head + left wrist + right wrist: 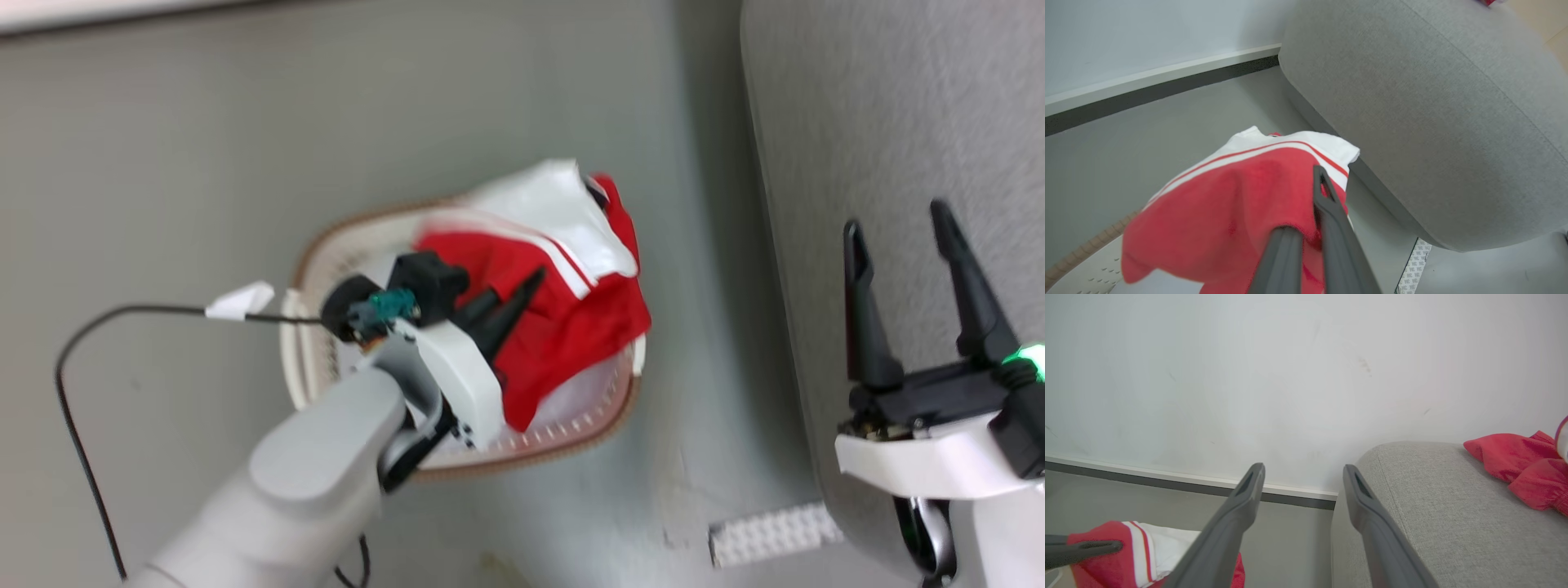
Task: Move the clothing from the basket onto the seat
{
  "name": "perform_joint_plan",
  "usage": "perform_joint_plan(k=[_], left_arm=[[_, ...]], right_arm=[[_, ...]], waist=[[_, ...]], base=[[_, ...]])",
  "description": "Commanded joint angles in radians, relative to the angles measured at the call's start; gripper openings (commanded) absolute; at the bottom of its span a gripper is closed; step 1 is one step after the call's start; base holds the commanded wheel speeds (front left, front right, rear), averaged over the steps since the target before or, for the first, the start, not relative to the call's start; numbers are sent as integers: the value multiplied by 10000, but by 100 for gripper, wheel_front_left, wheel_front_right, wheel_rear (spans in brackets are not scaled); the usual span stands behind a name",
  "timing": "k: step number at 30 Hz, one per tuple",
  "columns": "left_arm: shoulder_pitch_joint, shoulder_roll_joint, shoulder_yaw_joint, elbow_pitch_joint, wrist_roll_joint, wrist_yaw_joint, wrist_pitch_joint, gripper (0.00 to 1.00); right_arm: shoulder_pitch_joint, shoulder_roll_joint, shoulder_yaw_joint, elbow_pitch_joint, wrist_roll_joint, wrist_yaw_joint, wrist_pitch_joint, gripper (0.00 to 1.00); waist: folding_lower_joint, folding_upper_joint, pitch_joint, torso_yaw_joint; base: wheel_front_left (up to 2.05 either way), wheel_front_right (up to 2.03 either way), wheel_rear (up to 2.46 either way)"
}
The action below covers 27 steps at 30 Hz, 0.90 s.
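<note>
I see a plain white wall (1290, 375) meeting the grey floor (204, 163) at a pale skirting (1159, 75) (dark strip (1159, 92) under it), all evenly lit.

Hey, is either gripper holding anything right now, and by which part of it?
The left gripper pinches the red shirt by a fold of its red body, beside the white striping. The right gripper is open and empty.
</note>
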Motion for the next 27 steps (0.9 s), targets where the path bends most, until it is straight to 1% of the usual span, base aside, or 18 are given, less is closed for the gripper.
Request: perform_joint_plan(k=[1,4,7,14,15,17,23,27], left_arm=[[388,64,-33,-329,-281,5,-61,0],[867,145,78,-904,-520,148,-129,0],[1348,309,158,-1462,-703,395,-144,0],[2440,869,313,-2794,-957,1247,57,0],[2440,869,313,-2794,-957,1247,57,0],[2740,1016,380,-3175,-1064,1505,113,0],[3569,1661,485,-4296,-1241,2208,419,0],[3948,2147,574,-5041,-1287,2681,690,0]], right_arm=[[289,-22,-54,152,-153,-26,-28,100],[572,-22,-42,332,-140,-26,-28,100],[856,-22,17,548,-207,-26,-28,100],[1652,-24,288,1133,-206,-26,-28,100],[1652,-24,288,1133,-206,-26,-28,100],[1896,-21,371,1316,-160,-26,-28,100],[2436,-49,1145,1851,158,-26,-28,100],[2548,-385,1901,2136,710,-26,-28,100]], waist=[[1,0,-1358,570],[1,0,-2161,684],[1,0,-2979,767],[1,0,-4686,1000],[1,0,-4686,1000],[1,0,-5112,1096],[1,0,-6265,1243],[1,0,-6721,1333]], base=[[0,0,0],[0,0,0],[0,0,0],[0,0,0],[0,0,0],[0,0,0],[0,0,0],[0,0,0]])
